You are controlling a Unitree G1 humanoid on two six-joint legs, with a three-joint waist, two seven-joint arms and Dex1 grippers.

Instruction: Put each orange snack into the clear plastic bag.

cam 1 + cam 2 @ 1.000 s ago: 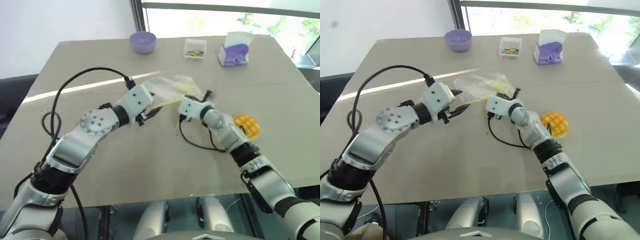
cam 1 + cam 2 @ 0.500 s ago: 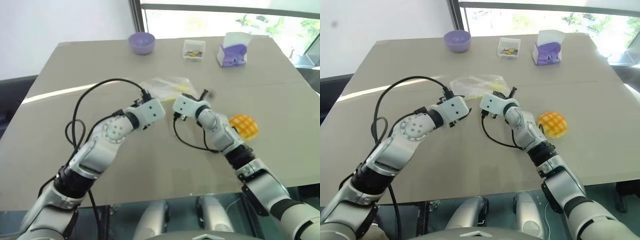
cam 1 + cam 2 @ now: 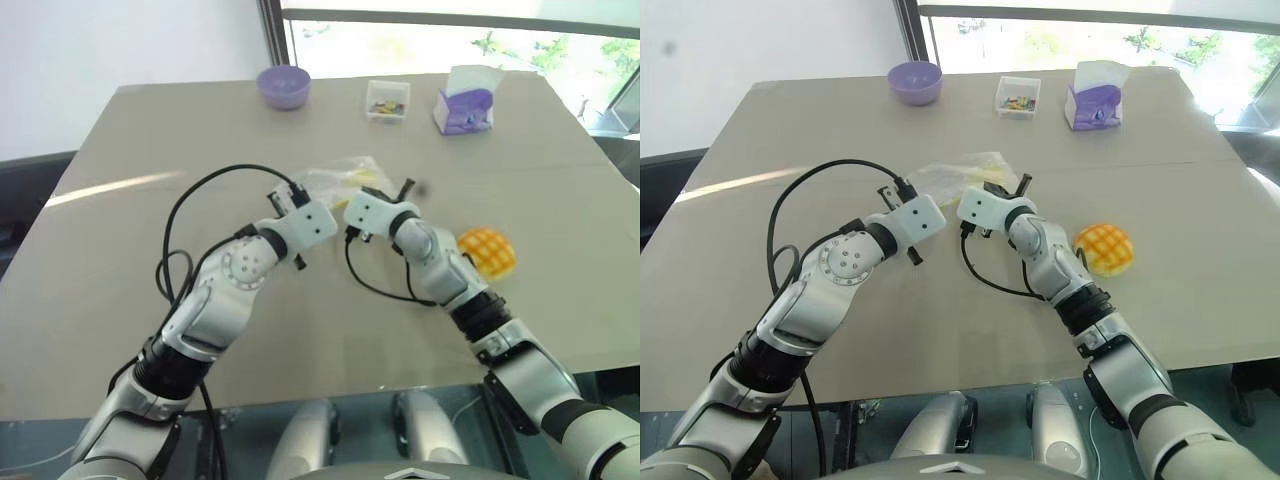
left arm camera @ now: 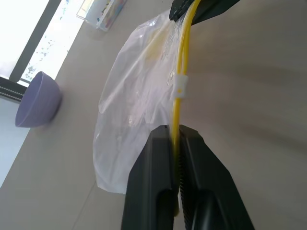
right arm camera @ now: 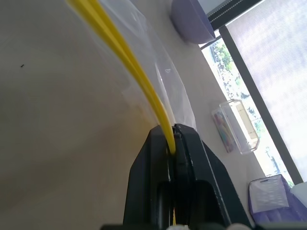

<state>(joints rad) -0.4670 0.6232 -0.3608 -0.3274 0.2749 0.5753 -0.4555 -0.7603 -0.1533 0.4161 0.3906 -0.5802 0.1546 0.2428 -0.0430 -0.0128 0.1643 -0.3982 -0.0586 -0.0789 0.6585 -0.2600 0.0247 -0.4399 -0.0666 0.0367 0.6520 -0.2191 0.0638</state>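
Both of your grippers are clamped on the bag's [image 3: 958, 178] yellow seal strip [image 4: 180, 86] — the left gripper [image 4: 175, 136] pinches one stretch of it, the right gripper [image 5: 171, 136] another. You can see the bag lying crumpled on the table [image 3: 790, 140] beyond them, nothing inside it that the views make out. Your bun [image 3: 1103, 248] sits bare on the table beside the right forearm, apart from the bag. Along the far edge stand a purple bowl [image 3: 915, 79], a small clear box [image 3: 1018, 95] (colourful bits inside) and a tissue box [image 3: 1095, 98] — all well away.
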